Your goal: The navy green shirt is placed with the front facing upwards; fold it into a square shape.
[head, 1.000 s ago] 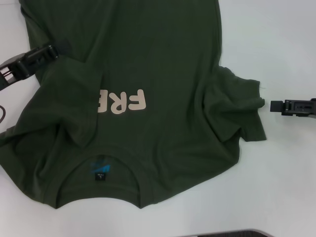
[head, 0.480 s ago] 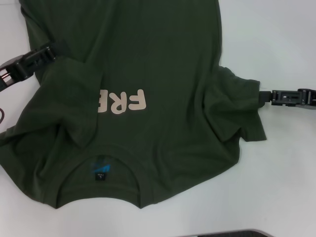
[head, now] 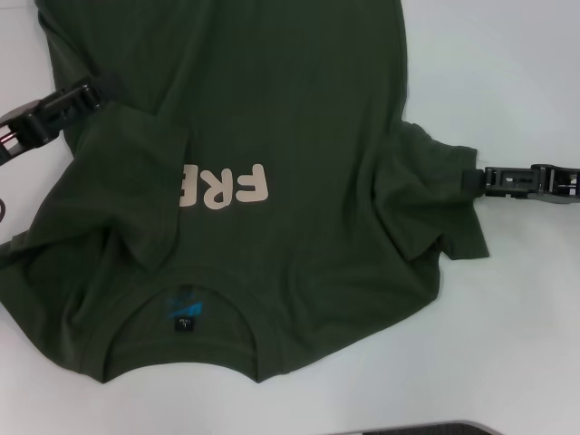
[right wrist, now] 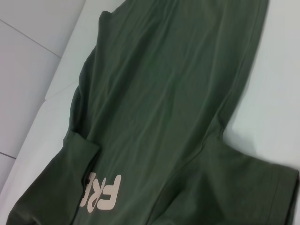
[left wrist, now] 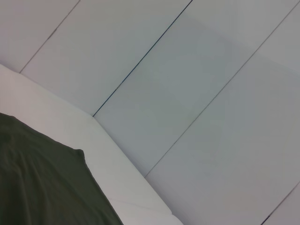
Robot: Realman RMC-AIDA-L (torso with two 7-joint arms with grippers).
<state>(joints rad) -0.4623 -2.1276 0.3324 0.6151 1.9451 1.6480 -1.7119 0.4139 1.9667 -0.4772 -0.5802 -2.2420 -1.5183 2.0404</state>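
The navy green shirt [head: 272,109] lies front up on the white table, collar and blue label [head: 184,311] nearest me. Its left sleeve is folded in over the chest and covers part of the pale letters [head: 224,187]. My left gripper [head: 91,91] sits at the far corner of that folded sleeve, touching the cloth. At the hem of the bunched right sleeve [head: 435,195] is my right gripper [head: 471,179], tip against the fabric. The right wrist view looks down on the shirt [right wrist: 164,108] and the letters [right wrist: 104,192]. A corner of the shirt [left wrist: 42,183] shows in the left wrist view.
White table [head: 507,82] lies bare to the right of the shirt and along the front [head: 381,390]. The shirt's hem runs out of the head view at the top. A dark curved edge [head: 426,428] shows at the bottom.
My right gripper has moved left from the bare table to the right sleeve's hem. The left gripper has shifted slightly up and left at the folded sleeve.
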